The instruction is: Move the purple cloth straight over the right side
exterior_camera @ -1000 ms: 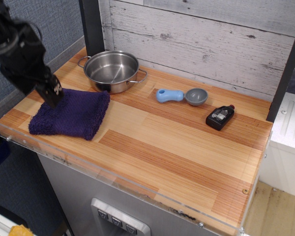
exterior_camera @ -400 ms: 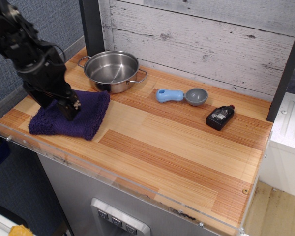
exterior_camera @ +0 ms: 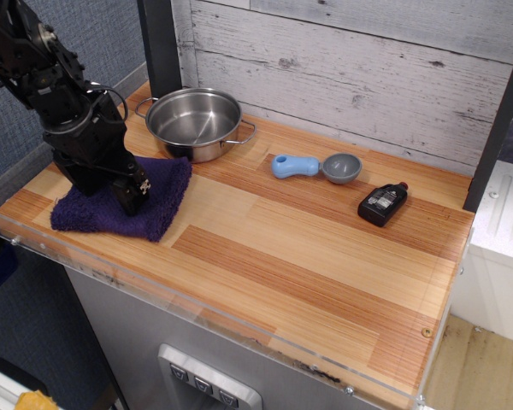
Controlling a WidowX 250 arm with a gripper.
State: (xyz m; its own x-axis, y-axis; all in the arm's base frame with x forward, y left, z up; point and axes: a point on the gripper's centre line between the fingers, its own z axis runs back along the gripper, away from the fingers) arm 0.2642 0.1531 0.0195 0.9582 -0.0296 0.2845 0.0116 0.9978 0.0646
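Observation:
The purple cloth (exterior_camera: 164, 190) lies folded at the table's front left, just in front of the steel pot (exterior_camera: 193, 122). My gripper (exterior_camera: 132, 195) points down onto the middle of the cloth, with its tips pressed into the fabric. The jaws are open, not closed on the cloth. The right side (exterior_camera: 385, 282) is bare striped wood with a clear plastic rim and a small screw hole (exterior_camera: 426, 331) near its front corner.
A blue-handled grey scoop (exterior_camera: 315, 166) and a small black bottle (exterior_camera: 382, 203) lie at the back right. A whitewashed plank wall runs behind the table. A dark post (exterior_camera: 160, 43) stands behind the pot.
My gripper has moved right and down, from the cloth's left back edge to its middle, and now presses into it. The cloth has barely shifted.

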